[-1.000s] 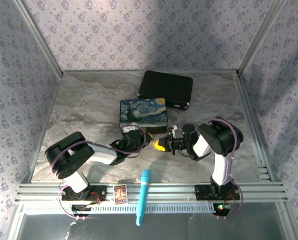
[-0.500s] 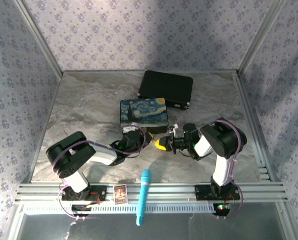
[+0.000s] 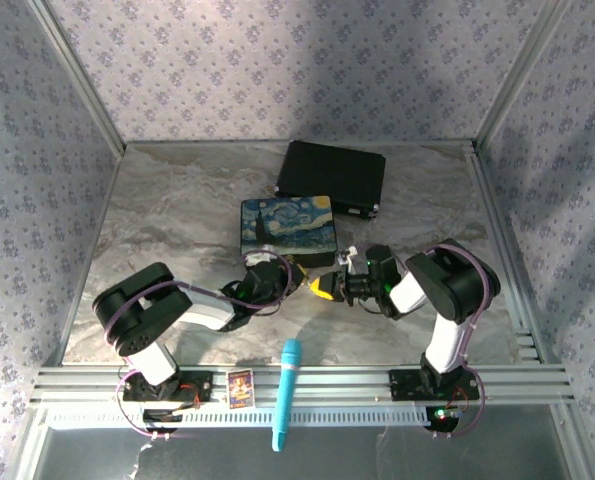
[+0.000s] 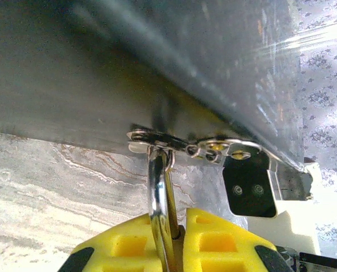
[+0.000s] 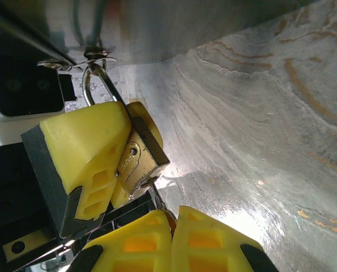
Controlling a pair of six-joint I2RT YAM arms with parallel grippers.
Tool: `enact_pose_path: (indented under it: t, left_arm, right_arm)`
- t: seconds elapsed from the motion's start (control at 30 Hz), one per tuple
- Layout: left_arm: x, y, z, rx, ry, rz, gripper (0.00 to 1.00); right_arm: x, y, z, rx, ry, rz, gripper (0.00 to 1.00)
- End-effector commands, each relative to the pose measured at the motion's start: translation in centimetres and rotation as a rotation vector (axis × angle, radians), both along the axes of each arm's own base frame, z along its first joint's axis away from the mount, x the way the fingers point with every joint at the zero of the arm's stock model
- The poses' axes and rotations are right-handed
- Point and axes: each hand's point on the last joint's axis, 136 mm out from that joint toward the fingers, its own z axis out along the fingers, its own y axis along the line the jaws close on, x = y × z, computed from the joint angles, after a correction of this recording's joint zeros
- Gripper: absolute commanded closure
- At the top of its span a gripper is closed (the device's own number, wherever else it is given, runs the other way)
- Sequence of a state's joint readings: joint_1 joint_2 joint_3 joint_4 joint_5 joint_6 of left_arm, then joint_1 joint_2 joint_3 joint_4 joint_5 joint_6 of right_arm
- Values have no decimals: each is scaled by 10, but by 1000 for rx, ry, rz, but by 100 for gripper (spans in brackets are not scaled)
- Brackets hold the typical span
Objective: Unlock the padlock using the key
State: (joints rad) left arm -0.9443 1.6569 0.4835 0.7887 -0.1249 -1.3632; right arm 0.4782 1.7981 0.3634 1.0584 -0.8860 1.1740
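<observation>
Hanging from the hasp (image 4: 185, 146) on the front of the painted box (image 3: 287, 228), the padlock (image 5: 144, 153) sits just off the worktop (image 3: 177, 220), between the two arms. Its silver shackle (image 4: 157, 192) is threaded through the hasp ring and runs down into the left tool (image 4: 176, 232), whose yellow pads are pressed together on it. From the right wrist, one of those pads (image 5: 83, 153) lies flat against the side of the brass body, which is tilted with its keyhole end facing the right tool (image 5: 171, 218).

The right tool is closed, its two pads meeting tip to tip just below the padlock. A thin sliver of metal, the key (image 5: 158, 198), bridges the short gap between those pads and the bottom face of the lock; how far it goes in cannot be told.

From above, both tools meet in front of the box's near edge. A black case (image 3: 332, 175) lies behind the box, and a blue marker (image 3: 287, 392) rests across the near rail.
</observation>
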Motion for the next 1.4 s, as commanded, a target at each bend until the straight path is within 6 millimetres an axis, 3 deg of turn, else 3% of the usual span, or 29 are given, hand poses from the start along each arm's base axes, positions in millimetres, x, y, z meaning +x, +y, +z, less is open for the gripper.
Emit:
enact_pose_path:
  t: [0.0,0.37,0.77,0.93,1.07,1.37]
  left_arm:
    - [-47,-45,9,-114,107,-220,100]
    - [-48,-54,5,-112,121,-232,100]
    - [-51,-63,45,-375,95,-239,100]
    - [-53,-64,40,-347,105,-251,100]
    - [-54,-63,38,-332,110,-249,100]
    - [-65,-75,37,-253,107,-285,100]
  right_arm:
    - [37,3,30,-31,-231,-102,100]
    - [34,7,41,-60,-293,-123,100]
    - [49,6,28,-5,-260,-97,100]
    - [46,8,32,-4,-279,-76,100]
    - [50,-8,29,-67,-300,-93,100]
    - [49,21,72,62,-324,-100,100]
